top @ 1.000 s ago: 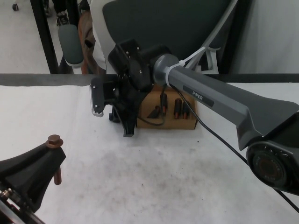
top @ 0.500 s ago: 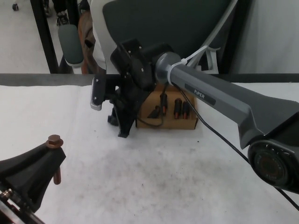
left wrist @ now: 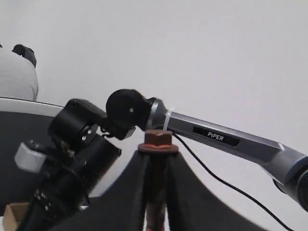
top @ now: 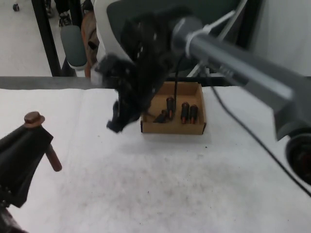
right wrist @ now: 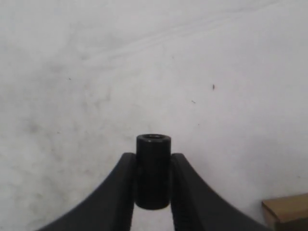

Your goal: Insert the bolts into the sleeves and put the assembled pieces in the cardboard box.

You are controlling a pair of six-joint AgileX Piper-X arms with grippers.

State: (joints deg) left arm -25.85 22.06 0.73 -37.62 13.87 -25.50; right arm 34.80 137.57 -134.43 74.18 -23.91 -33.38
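Left gripper (left wrist: 156, 162) clamping copper-coloured hex-head metal bolt (left wrist: 155, 143), well above tabletop. Right gripper (right wrist: 153, 166) pinching short black cylindrical sleeve (right wrist: 153, 144) over white tabletop (top: 170, 184), near brown cardboard box (top: 170, 129). Risk: bolt sitting tilted, missing bore, jamming, knocking sleeve loose.

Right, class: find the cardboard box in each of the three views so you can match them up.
High view: the box sits at the far middle of the bench, just right of the right gripper.
Left wrist view: a sliver of the box shows next to that same gripper.
Right wrist view: one corner of the box shows beside the gripper's finger.
Shared landmark: the right gripper, close to the box in every view.
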